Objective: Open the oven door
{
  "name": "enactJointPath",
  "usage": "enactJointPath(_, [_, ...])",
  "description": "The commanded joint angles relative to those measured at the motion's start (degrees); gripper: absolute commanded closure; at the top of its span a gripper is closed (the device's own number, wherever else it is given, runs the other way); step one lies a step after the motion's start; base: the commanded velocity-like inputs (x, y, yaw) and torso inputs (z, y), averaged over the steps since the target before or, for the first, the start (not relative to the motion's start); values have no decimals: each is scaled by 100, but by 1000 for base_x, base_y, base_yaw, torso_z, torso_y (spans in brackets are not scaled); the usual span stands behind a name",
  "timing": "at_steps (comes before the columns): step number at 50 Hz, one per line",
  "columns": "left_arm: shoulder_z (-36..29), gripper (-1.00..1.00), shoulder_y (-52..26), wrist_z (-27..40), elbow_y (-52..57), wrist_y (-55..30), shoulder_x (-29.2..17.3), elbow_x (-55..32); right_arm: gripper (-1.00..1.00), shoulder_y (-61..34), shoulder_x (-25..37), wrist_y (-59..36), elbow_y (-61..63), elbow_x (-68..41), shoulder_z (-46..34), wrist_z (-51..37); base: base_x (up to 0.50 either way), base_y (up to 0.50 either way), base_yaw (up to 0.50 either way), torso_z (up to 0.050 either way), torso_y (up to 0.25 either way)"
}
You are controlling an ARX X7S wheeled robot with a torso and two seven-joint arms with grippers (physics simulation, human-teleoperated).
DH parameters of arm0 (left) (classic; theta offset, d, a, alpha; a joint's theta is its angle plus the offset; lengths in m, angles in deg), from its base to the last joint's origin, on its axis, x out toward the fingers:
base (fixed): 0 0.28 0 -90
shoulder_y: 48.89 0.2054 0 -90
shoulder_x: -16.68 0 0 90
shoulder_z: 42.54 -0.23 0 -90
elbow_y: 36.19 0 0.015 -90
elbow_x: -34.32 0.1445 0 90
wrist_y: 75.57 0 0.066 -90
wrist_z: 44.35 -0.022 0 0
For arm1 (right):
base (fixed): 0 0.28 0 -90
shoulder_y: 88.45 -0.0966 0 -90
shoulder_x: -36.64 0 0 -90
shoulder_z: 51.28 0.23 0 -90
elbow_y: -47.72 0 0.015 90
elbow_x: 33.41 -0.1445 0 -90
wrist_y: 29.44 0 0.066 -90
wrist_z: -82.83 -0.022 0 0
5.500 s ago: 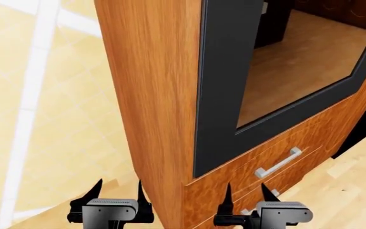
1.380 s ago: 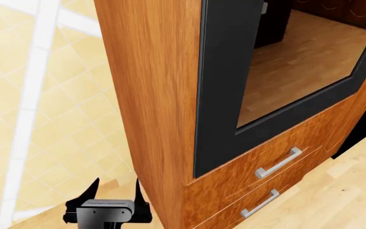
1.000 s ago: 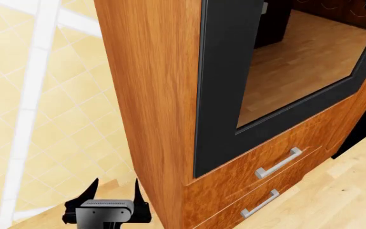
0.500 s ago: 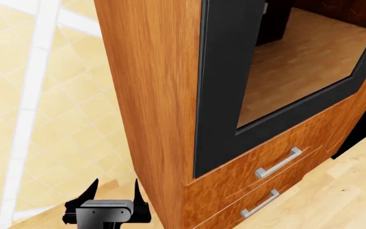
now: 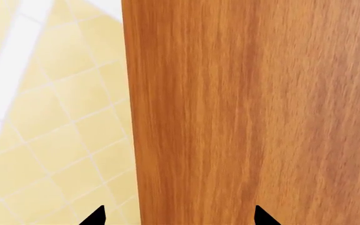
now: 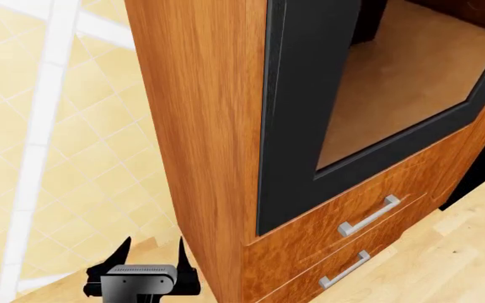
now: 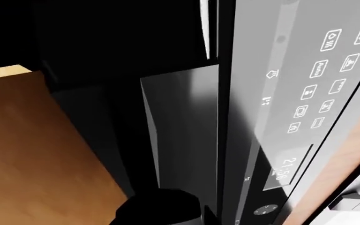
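The head view looks down at the wooden cabinet (image 6: 200,126) corner; the left wrist view faces its side panel close up; the right wrist view nearly touches a control panel (image 7: 311,103).

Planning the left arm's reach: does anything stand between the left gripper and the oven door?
Yes. The wooden cabinet side stands between the left gripper and the oven door, which faces around the corner.

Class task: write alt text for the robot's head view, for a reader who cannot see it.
A tall wooden cabinet holds the oven door, a black frame around reflective glass, with two drawers below. The left claw sits open near the tiled wall; the right claw is out of view.
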Motion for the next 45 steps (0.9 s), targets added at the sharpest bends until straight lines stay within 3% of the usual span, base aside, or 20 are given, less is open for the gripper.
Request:
enactJointPath(1, [-17, -100, -12, -16, -35, 38, -2, -3, 100, 172, 332, -407, 563, 58, 64, 158, 0, 0, 0, 0, 0])
enactJointPath(26, [-68, -100, -13, -23, -30, 98, -10, 16, 100, 597, 1261, -1139, 1987, -77, 390, 405, 0, 0, 0, 0, 0])
enactJointPath(45, [-80, -100, 23, 25, 124, 57, -78, 16, 100, 1244, 2128, -1627, 2935, -508, 876, 96, 0, 0, -1, 0, 0])
